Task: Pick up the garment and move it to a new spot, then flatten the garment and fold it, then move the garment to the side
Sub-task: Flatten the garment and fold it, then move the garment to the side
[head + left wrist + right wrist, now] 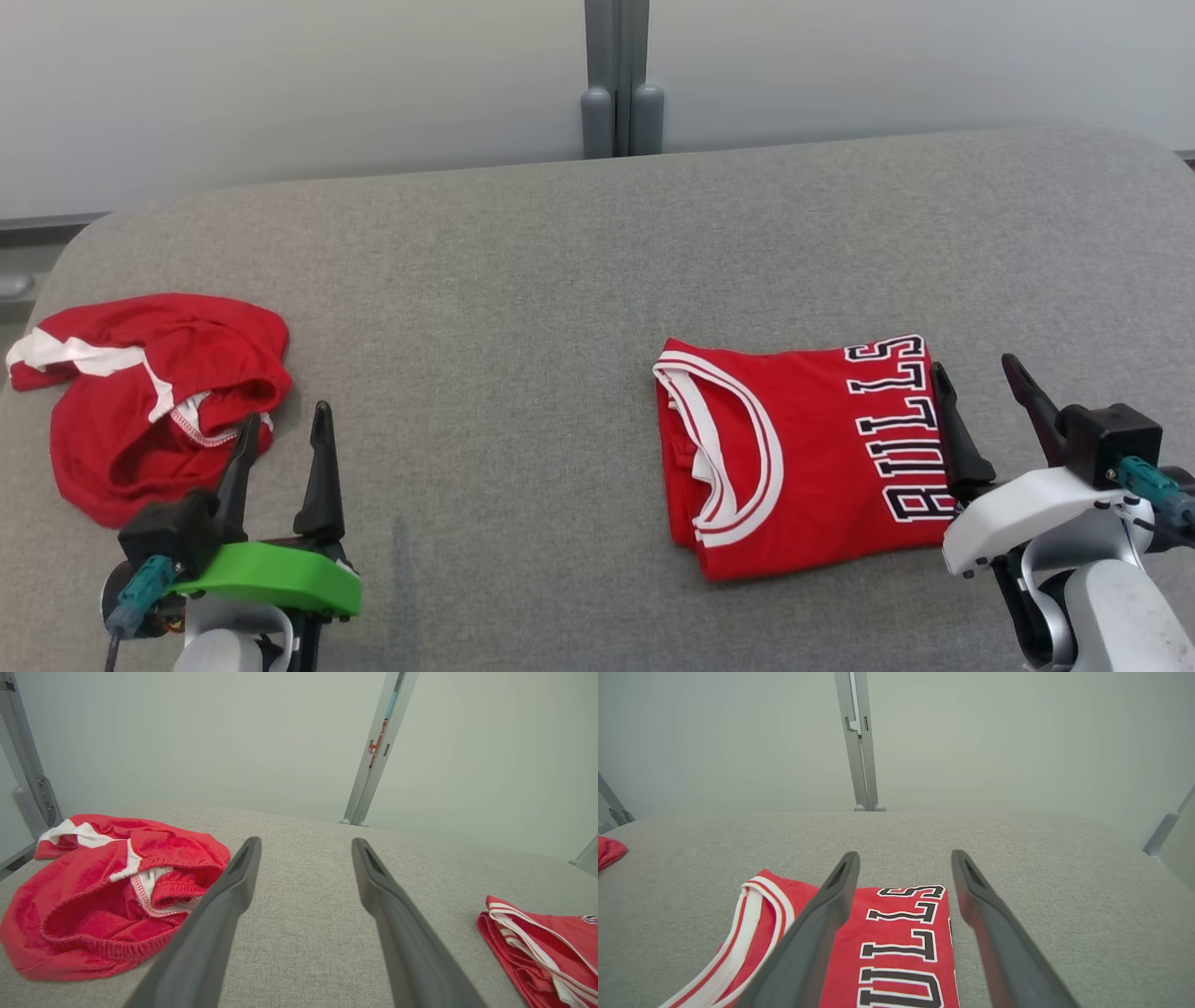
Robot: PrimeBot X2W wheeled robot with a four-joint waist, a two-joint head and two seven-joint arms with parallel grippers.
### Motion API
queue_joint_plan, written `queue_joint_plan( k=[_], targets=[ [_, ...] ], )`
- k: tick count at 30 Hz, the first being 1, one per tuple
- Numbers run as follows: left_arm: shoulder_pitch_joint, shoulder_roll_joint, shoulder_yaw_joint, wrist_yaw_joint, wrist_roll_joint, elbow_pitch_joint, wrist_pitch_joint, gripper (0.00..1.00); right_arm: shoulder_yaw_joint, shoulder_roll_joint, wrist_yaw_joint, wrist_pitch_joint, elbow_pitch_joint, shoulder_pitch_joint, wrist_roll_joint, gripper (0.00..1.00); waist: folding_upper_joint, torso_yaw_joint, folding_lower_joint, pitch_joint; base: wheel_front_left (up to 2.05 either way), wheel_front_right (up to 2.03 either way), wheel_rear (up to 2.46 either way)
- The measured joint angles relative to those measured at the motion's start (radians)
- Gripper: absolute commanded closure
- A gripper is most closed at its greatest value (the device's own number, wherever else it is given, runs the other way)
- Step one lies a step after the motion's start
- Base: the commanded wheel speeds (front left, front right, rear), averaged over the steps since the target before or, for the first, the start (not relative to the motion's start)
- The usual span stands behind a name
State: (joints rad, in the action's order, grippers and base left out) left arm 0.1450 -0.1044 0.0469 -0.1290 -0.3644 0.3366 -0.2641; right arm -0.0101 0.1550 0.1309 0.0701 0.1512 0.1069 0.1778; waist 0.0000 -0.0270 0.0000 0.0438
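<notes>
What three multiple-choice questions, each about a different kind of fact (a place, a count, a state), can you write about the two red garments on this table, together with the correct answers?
1. Where does the folded Bulls jersey lie?
A) at the far edge of the table
B) on the floor
C) close to the right hand

2. How many garments lie on the grey table?
A) one
B) two
C) three

3. In what state are the red shorts?
A) crumpled in a heap
B) folded flat
C) lifted off the table

Answers:
1 C: the jersey's lettered edge lies right beside the right hand's fingers.
2 B: the jersey and the shorts are the two pieces of clothing on it.
3 A: the shorts are bunched up, with the waistband gaping, and rest on the table.
</notes>
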Motion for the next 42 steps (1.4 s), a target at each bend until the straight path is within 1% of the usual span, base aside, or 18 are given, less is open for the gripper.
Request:
queue_joint_plan(
  k=[6, 10, 17, 33, 36, 37, 40, 42],
  targets=[
    [-0.064, 0.013, -0.034, 0.000, 0.015, -0.023, 0.000, 0.00, 0.037, 0.010, 0.000, 0.060, 0.031, -0.019, 0.002, 0.00, 0.0000, -0.018, 0.0000, -0.041, 0.00, 0.00, 0.00],
    [-0.094, 0.017, -0.042, 0.000, 0.020, -0.025, 0.000, 0.00, 0.060, 0.023, 0.000, 0.078, 0.049, -0.019, 0.013, 0.00, 0.0000, -0.029, 0.0000, -0.062, 0.00, 0.00, 0.00],
    [-0.115, 0.027, -0.042, 0.000, 0.034, -0.019, 0.000, 0.00, 0.081, 0.032, 0.000, 0.086, 0.067, -0.018, 0.025, 0.00, 0.0000, -0.035, 0.0000, -0.083, 0.00, 0.00, 0.00],
    [-0.119, 0.034, -0.061, 0.000, 0.043, -0.030, 0.000, 0.00, 0.085, 0.034, 0.000, 0.072, 0.089, 0.000, 0.052, 0.00, 0.0000, -0.034, 0.0000, -0.071, 0.00, 0.00, 0.00],
    [-0.119, 0.035, -0.060, 0.000, 0.049, -0.039, 0.000, 0.00, 0.069, 0.037, 0.000, 0.028, 0.090, 0.014, 0.053, 0.00, 0.0000, -0.032, 0.0000, -0.061, 0.00, 0.00, 0.00],
    [-0.118, 0.036, -0.059, 0.000, 0.055, -0.044, 0.000, 0.00, 0.061, 0.037, 0.000, -0.006, 0.090, 0.025, 0.055, 0.00, 0.0000, -0.032, 0.0000, -0.057, 0.00, 0.00, 0.00],
    [-0.118, 0.038, -0.062, 0.000, 0.064, -0.059, 0.000, 0.00, 0.013, 0.029, 0.000, -0.144, 0.100, 0.057, 0.072, 0.00, 0.0000, -0.029, -0.0001, -0.041, 0.00, 0.00, 0.00],
    [-0.118, 0.040, -0.071, 0.000, 0.068, -0.071, 0.000, 0.00, -0.004, 0.029, 0.000, -0.267, 0.106, 0.087, 0.085, 0.00, 0.0000, -0.029, 0.0000, -0.028, 0.00, 0.00, 0.00]
  ],
)
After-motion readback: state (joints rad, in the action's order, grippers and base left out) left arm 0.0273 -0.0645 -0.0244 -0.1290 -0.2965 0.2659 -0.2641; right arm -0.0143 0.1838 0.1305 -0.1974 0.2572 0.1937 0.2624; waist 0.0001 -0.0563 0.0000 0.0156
